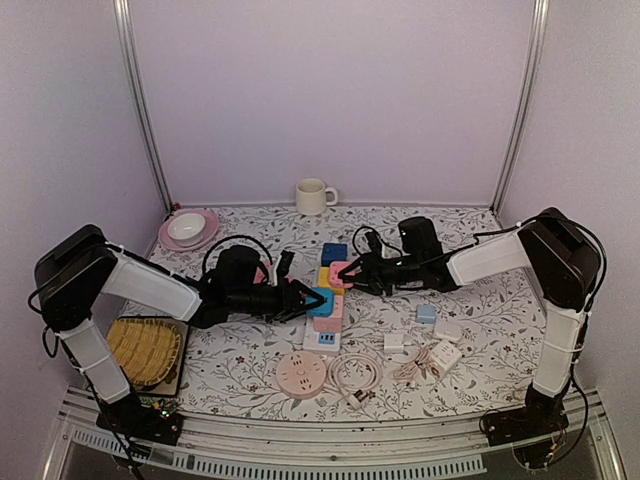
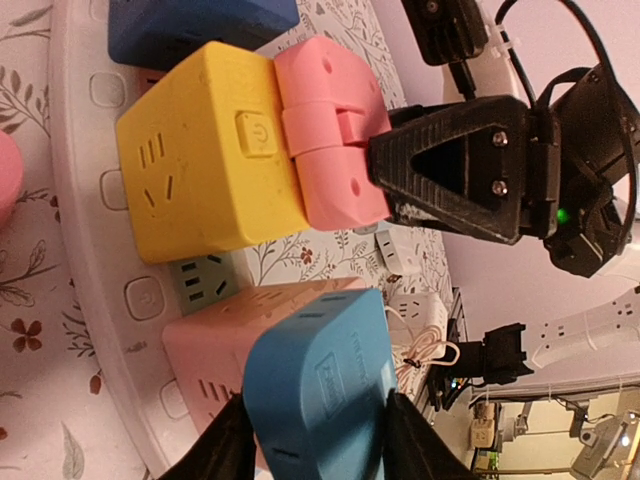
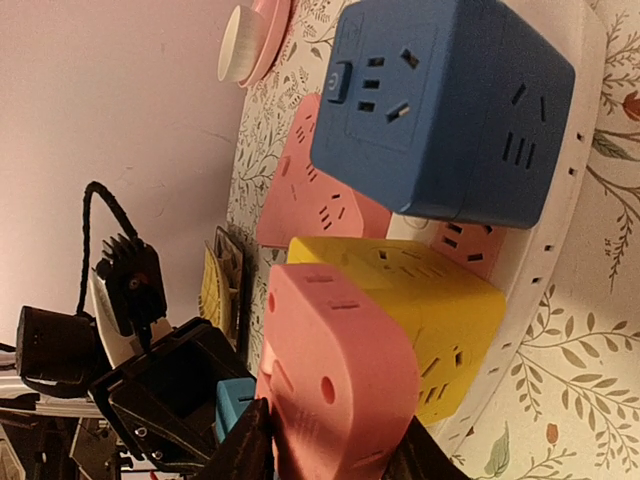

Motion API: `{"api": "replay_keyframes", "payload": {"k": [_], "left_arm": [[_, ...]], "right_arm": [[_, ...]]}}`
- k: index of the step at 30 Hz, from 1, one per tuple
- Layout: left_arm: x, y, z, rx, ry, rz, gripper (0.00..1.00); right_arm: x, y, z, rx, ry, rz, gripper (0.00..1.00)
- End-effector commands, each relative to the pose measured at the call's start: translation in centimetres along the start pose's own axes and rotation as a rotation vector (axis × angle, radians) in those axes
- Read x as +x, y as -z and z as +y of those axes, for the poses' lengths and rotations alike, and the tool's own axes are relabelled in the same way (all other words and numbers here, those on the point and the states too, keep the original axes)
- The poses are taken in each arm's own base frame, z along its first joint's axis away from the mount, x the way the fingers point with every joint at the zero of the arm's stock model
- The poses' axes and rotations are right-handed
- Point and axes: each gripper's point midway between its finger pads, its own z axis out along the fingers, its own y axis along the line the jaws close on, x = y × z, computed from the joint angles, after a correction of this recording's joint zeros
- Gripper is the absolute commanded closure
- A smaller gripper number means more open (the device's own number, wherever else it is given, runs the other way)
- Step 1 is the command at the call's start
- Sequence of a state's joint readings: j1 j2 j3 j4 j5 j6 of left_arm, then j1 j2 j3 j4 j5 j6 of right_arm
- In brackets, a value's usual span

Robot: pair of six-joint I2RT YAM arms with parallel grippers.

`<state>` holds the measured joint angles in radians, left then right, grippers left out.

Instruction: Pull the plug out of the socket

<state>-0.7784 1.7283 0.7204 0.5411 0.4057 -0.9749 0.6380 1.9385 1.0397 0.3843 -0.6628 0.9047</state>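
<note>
A white power strip (image 1: 322,340) lies mid-table and carries a dark blue cube (image 1: 335,252), a yellow cube (image 2: 205,165) and a pink cube (image 2: 215,335). My left gripper (image 1: 308,300) is shut on a light blue plug (image 1: 322,300) that sits against the pink cube; in the left wrist view the fingers (image 2: 225,445) flank the plug (image 2: 320,375). My right gripper (image 1: 352,272) is shut on a pink plug (image 1: 343,274) against the yellow cube's side. In the right wrist view the pink plug (image 3: 340,380) fills the jaws, next to the yellow cube (image 3: 430,300).
A cream mug (image 1: 316,195) stands at the back. A pink plate with a white bowl (image 1: 187,230) is back left. A tray with a yellow ridged item (image 1: 145,348) is front left. A round pink socket (image 1: 303,375), a coiled cable (image 1: 355,370) and white adapters (image 1: 440,352) lie in front.
</note>
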Motion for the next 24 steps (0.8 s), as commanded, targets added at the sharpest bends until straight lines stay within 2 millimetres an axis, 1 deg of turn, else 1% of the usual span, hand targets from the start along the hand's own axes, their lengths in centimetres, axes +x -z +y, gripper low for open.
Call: {"api": "replay_keyframes", "payload": {"k": [1,8,11,14,19,24], "left_arm": [[2.5,0.1,4.1,-0.146,0.046,0.052,0.57],[2.8,0.2,4.6,-0.161,0.050,0.054,0.58],[3.0,0.0,4.9,-0.166,0.052,0.059,0.58],[3.1,-0.1,5.0,-0.169,0.056,0.064,0.58],[3.1,-0.1,5.1,-0.172,0.057,0.065,0.58],[3.3,-0.1,5.3,-0.178,0.057,0.068,0.58]], "right_arm": [[-0.4,0.4,3.2,-0.109,0.022,-0.012,0.67],[-0.6,0.6,4.0,-0.131,0.029,-0.022,0.77],[-0.4,0.6,4.6,-0.183,0.027,-0.012,0.80],[-0.3,0.9,5.4,-0.232,0.018,-0.012,0.86],[-0.3,1.2,6.9,-0.312,0.021,-0.008,0.88],[-0.2,1.8,8.5,-0.410,0.010,0.004,0.89]]}}
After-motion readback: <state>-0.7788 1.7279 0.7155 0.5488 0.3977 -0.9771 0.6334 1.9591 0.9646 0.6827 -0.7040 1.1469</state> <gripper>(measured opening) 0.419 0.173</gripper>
